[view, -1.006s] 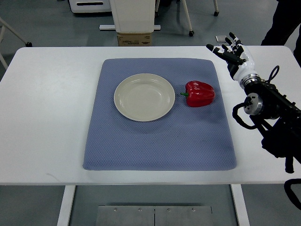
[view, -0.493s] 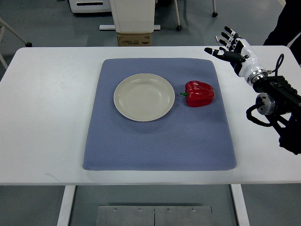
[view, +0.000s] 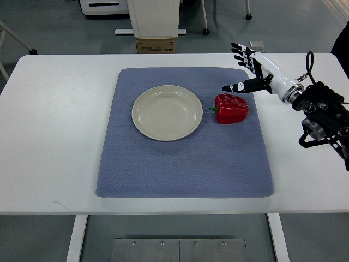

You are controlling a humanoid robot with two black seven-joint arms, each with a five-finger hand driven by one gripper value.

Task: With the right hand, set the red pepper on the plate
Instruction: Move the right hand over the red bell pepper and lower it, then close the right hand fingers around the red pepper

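A red pepper (view: 232, 108) with a green stem lies on the blue mat (view: 185, 164), just right of the cream plate (view: 167, 112), which holds nothing. My right hand (view: 245, 68) comes in from the right edge and hovers over the mat's far right corner, just above and behind the pepper. Its fingers are spread open and hold nothing; the thumb points toward the pepper's top. The left arm does not show.
The mat lies on a white table (view: 54, 120). Beyond the table's far edge stand a cardboard box (view: 156, 45) and a white cabinet base (view: 154, 16). A dark-clothed person (view: 342, 46) shows at the right edge.
My right hand has swung left and slightly down from the table's far right corner to just above the pepper. The pepper and plate have not moved.
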